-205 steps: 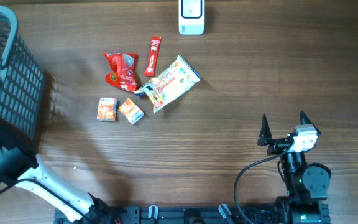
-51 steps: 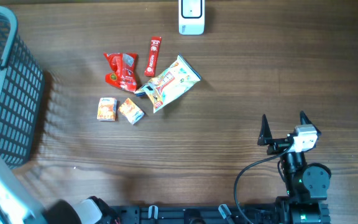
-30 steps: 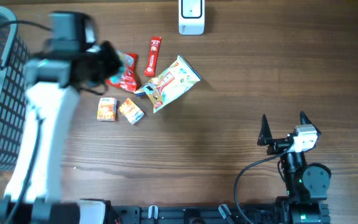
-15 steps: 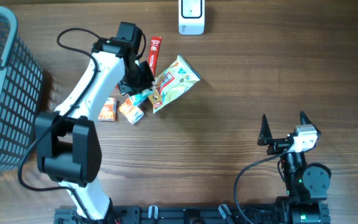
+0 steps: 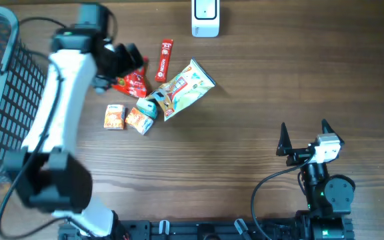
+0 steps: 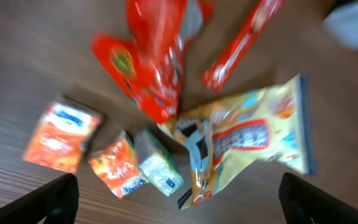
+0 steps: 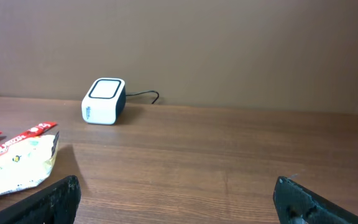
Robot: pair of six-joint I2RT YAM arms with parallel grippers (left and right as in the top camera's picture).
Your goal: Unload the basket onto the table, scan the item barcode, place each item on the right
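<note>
Wood-grain table (image 5: 259,87), plain brown wall (image 7: 229,50) behind. Packets (image 5: 182,90) lie far left, between basket (image 5: 5,100) and scanner (image 5: 205,18). Left hand (image 6: 179,196) spreads wide over them; right hand (image 5: 305,127) wide, empty.

I see a wooden table (image 5: 259,80) filling the whole overhead view, dark brown, its grain running left to right in long streaks. The finish looks matte, with only a faint sheen. Through the right wrist camera the tabletop runs back to a plain wall (image 7: 229,43), a flat, uniform brownish taupe. Table and wall meet in a straight line. At the wall's far right edge I catch a slightly paler patch. The light is soft and even, and the shadows I can see on the wood are weak and blurred.
</note>
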